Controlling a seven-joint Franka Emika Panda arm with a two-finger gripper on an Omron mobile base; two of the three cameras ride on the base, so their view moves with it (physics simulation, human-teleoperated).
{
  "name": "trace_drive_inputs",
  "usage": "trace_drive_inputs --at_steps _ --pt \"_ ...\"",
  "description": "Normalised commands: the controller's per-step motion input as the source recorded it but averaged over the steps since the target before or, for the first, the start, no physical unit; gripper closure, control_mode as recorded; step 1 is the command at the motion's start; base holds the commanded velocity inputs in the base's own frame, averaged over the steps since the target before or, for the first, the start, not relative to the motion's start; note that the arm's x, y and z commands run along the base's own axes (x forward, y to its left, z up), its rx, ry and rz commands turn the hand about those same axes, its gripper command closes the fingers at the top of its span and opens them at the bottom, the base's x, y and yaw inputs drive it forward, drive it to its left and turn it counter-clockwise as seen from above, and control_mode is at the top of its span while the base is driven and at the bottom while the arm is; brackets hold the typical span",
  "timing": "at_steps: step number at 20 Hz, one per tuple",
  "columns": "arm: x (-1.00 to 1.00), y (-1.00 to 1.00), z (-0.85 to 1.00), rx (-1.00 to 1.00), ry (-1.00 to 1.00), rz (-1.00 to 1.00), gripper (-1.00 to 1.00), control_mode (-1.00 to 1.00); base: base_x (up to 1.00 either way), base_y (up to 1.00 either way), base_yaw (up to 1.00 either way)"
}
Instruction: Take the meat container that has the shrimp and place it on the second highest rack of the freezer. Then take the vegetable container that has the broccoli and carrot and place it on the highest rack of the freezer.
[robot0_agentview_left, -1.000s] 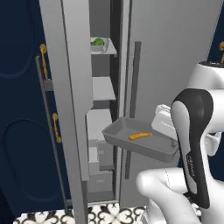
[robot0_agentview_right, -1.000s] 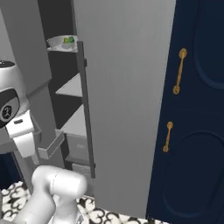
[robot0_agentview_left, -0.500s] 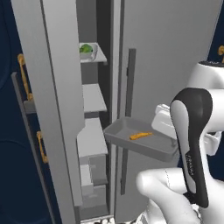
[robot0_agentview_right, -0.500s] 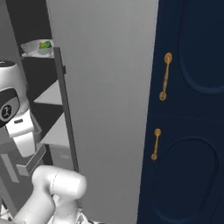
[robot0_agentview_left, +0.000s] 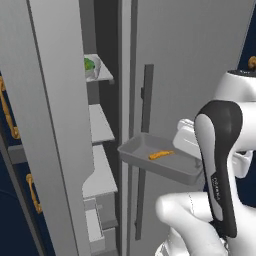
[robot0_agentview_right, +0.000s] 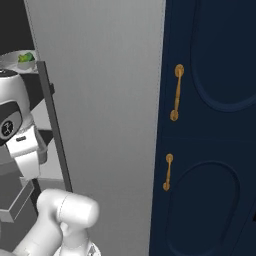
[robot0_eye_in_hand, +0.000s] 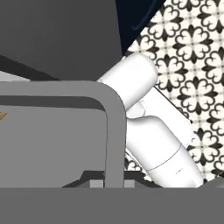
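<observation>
A shallow grey meat container (robot0_agentview_left: 172, 165) with an orange shrimp (robot0_agentview_left: 161, 154) in it hangs level in front of the freezer's closed right door. My gripper (robot0_eye_in_hand: 114, 181) is shut on its right rim, mostly hidden behind my forearm in the left base view. The hand view has the container's rim (robot0_eye_in_hand: 114, 131) close up, and its corner (robot0_agentview_right: 17, 202) appears in the right base view. The vegetable container (robot0_agentview_left: 94, 66) with green broccoli (robot0_agentview_right: 25, 57) sits on the highest freezer rack (robot0_agentview_left: 102, 76). The carrot is hidden.
The freezer's left door (robot0_agentview_left: 50, 125) stands open toward me. Below the top rack are a second rack (robot0_agentview_left: 100, 125), a third rack (robot0_agentview_left: 97, 172) and drawers (robot0_agentview_left: 95, 225). The right door's dark bar handle (robot0_agentview_left: 144, 130) is just behind the container. Navy cabinets with gold handles (robot0_agentview_right: 176, 92) lie to the right.
The whole picture has shifted left and grown larger in both base views, so the base has driven. The container stays in the same place relative to my arm.
</observation>
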Motion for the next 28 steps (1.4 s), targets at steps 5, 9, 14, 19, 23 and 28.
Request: trace_drive_inputs --at_steps 5,9,14,19,23,28 --pt "-0.44 0.22 0.01 0.17 -0.05 -0.03 1.0 -1.0 0.0 0.0 0.0" --pt "0.18 0.53 -0.03 0.13 0.02 -0.22 1.0 -1.0 0.0 0.0 0.0" --pt "0.62 0.53 -0.36 0.08 0.06 -0.23 1.0 -1.0 0.0 0.0 0.0" --pt "0.45 0.43 -0.77 0.02 0.01 -0.13 1.0 -1.0 0.0 0.0 0.0" --pt "0.09 0.41 -0.37 0.02 -0.08 -0.04 1.0 -1.0 0.0 0.0 0.0" --pt "0.56 0.35 -0.05 0.13 -0.04 0.0 1.0 -1.0 0.0 0.0 0.0"
